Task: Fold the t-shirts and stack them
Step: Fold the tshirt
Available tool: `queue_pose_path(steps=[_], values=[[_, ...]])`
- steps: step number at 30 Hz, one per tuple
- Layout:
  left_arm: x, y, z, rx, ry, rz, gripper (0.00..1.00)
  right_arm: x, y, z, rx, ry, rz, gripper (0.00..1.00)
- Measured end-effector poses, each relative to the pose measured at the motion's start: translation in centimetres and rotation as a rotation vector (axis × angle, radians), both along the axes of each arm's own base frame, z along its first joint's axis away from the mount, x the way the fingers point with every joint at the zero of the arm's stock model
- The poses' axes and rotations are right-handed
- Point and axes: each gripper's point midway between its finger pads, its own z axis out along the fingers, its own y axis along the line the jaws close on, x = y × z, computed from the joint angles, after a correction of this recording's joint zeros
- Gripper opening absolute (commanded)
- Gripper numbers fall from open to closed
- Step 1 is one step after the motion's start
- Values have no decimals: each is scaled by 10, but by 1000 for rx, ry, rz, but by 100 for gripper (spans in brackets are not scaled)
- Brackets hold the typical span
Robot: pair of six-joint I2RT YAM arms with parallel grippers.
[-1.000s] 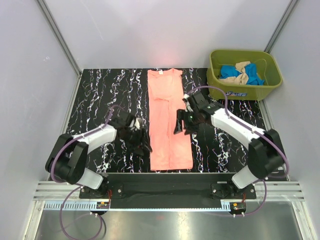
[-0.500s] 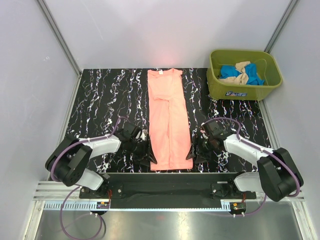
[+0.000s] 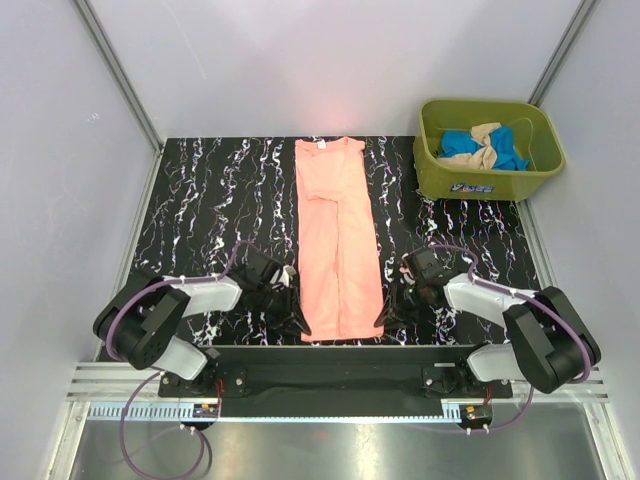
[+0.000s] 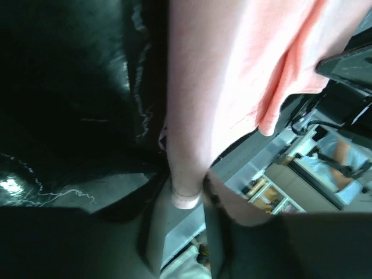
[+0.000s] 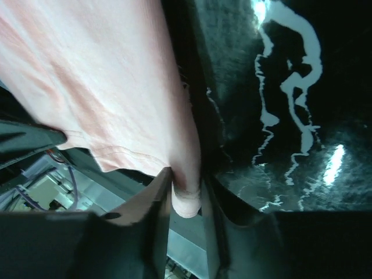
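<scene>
So the salmon-pink t-shirt sits as a long strip, center frame. The left gripper and right gripper are now at its 2 bottom corners instead of mid-shirt, jaws narrowed onto the hem. Guessing the end-to-end fold is next.

I count one salmon-pink t-shirt lying on one desk. There is one olive-green tub. In it, blue cloth and beige cloth are bunched together: at least one shirt of each colour, but I cannot tell the exact number. I have two arms, left arm and right arm, and two sets of fingers: my left fingers and my right fingers.
</scene>
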Motion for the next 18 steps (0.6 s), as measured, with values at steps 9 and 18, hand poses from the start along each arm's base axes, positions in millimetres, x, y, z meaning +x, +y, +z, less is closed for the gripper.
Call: queue_pose_path(steps=[9,18], values=[[-34,-9,-7,-29,57,-66,0,-23,-4,-7,10,36,-18,0],[-52,2,-15,73,71,-90,0,-34,-11,-4,-7,46,-32,0]])
